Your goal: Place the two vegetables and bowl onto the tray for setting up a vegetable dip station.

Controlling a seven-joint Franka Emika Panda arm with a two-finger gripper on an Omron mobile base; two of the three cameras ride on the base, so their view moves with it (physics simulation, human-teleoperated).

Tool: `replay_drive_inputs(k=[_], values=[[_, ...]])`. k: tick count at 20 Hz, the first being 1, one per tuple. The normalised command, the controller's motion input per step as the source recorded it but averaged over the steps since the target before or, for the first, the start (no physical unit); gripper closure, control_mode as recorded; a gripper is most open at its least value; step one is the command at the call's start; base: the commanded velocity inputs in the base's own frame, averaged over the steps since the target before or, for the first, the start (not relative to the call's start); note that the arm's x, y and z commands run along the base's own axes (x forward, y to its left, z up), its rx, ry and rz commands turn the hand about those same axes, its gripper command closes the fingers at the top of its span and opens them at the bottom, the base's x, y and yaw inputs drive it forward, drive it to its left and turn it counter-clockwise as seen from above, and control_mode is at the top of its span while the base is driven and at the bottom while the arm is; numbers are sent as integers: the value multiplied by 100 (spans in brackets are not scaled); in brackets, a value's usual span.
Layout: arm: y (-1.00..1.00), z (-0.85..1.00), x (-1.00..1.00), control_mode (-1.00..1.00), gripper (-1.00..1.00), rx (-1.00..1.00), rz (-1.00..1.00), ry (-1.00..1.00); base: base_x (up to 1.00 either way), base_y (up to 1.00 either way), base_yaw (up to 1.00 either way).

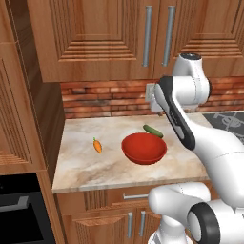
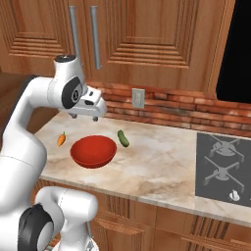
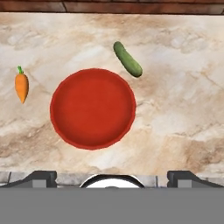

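Gripper [image 2: 93,113] hung high over the counter [image 2: 162,162], jaws spread wide, holding nothing; in hand view its two dark tips sat far apart at the bottom edge. Red bowl [image 3: 92,108] lay directly below the hand, approx. centred under it, upright on the marble, nothing inside. Carrot [image 3: 21,86] lay well to one side of the bowl, apart from it, green top pointing toward the brick backsplash [image 2: 171,110]. Cucumber [image 3: 127,59] lay at an angle on the wall side of the bowl, near its rim but not touching in hand view; in left base view the cucumber [image 1: 153,130] was partly behind the bowl [image 1: 144,147], w/ the carrot [image 1: 97,145] off to the left. All three rested on the counter, none gripped. Surface was beige veined marble w/ wood cabinets above and below, long metal handles on upper doors. A wall outlet [image 2: 138,98] sat on the brick, and a grey stovetop [image 2: 223,166] was set in the counter at far right.
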Motion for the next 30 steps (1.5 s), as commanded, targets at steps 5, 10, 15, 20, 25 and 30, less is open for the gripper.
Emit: replay_drive_inputs(k=[5, 10, 15, 20, 25, 30], values=[[-12, -31, -12, -100, -100, -3, -18, 1, 0, 0, 0], [-21, -38, -9, -100, -100, 3, -11, 2, 0, 0, 0], [-24, -36, -3, -100, -100, 16, -4, 4, 0, 0, 0], [-9, -35, 1, -100, -100, 5, 0, 0, 0, 0, 0], [-1, -42, 15, -100, -100, -5, -1, -7, 0, 0, 0], [0, -34, 29, -100, -100, 0, -3, 0, 0, 0, 0]])
